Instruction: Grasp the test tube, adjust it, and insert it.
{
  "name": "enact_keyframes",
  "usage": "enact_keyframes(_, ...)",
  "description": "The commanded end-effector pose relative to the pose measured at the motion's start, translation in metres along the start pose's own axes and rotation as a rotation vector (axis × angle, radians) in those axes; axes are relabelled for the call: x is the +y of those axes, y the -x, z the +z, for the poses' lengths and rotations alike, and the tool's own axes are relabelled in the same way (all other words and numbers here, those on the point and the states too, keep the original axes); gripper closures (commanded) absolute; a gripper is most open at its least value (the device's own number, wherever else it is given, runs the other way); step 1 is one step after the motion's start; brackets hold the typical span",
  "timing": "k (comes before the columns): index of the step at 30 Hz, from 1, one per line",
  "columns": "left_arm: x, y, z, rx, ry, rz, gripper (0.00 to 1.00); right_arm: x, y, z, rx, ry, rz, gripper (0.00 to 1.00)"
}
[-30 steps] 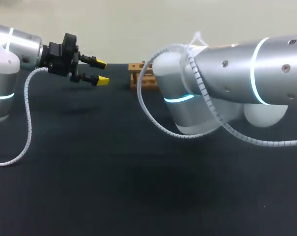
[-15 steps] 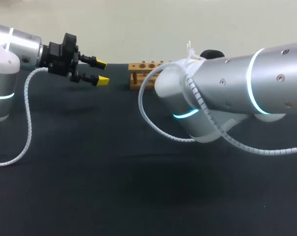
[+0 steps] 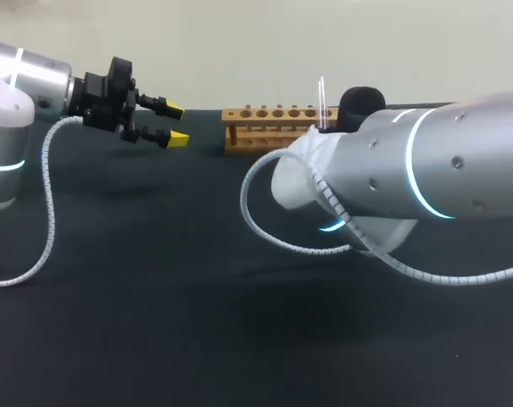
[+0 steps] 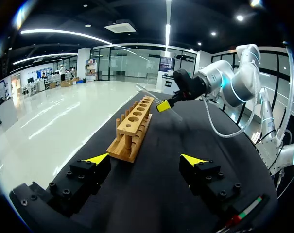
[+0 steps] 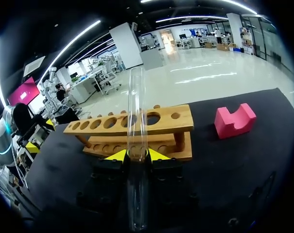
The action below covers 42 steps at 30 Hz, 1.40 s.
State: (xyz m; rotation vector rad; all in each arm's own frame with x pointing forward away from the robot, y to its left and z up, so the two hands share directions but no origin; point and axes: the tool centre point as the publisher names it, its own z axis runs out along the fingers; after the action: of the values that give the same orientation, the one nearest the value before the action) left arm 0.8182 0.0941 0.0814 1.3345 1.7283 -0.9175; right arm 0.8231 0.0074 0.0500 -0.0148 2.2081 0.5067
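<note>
A clear glass test tube [image 5: 137, 107] stands gripped between the yellow tips of my right gripper [image 5: 137, 155], which is shut on it. Just behind the tube is the wooden rack [image 5: 176, 119] with its row of holes. In the head view the tube [image 3: 322, 97] sticks up over the right end of the rack [image 3: 269, 127], and my right arm hides the gripper's tips. My left gripper [image 3: 173, 125] hovers open and holds nothing, left of the rack. In its own view the left gripper [image 4: 146, 159] faces the rack [image 4: 134, 128], with my right gripper [image 4: 165, 104] beyond.
A pink notched block [image 5: 234, 121] lies on the black table beside the rack's end. My right arm's thick forearm [image 3: 426, 170] and its coiled cable [image 3: 264, 216] hang over the table's middle right. The left arm's cable [image 3: 48, 195] loops down at the left.
My right arm has swung right and down, uncovering the rack; the tube now shows upright above the rack's right end. The left arm has not moved.
</note>
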Motion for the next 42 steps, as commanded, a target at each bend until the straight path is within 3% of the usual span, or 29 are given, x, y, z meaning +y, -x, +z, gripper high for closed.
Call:
enact_keyframes(1,-0.001,0.000,0.000,0.000,0.002,0.001,0.00,0.002,0.003,0.000,0.566,-0.023,0.000,1.00)
enact_keyframes(19,-0.001,0.000,0.000,0.000,0.002,0.001,0.00,0.000,0.000,-0.001,0.569,-0.034,0.003,1.00)
enact_keyframes(31,-0.001,0.000,0.000,0.000,0.002,0.001,0.00,0.002,0.000,-0.026,0.432,-0.149,0.007,1.00)
enact_keyframes(32,-0.001,0.000,0.000,0.000,0.002,0.001,0.00,0.003,0.000,-0.027,0.391,-0.166,-0.002,1.00)
enact_keyframes(42,-0.001,0.000,0.000,0.000,0.002,0.001,0.00,0.003,0.006,-0.040,0.234,-0.194,-0.018,1.00)
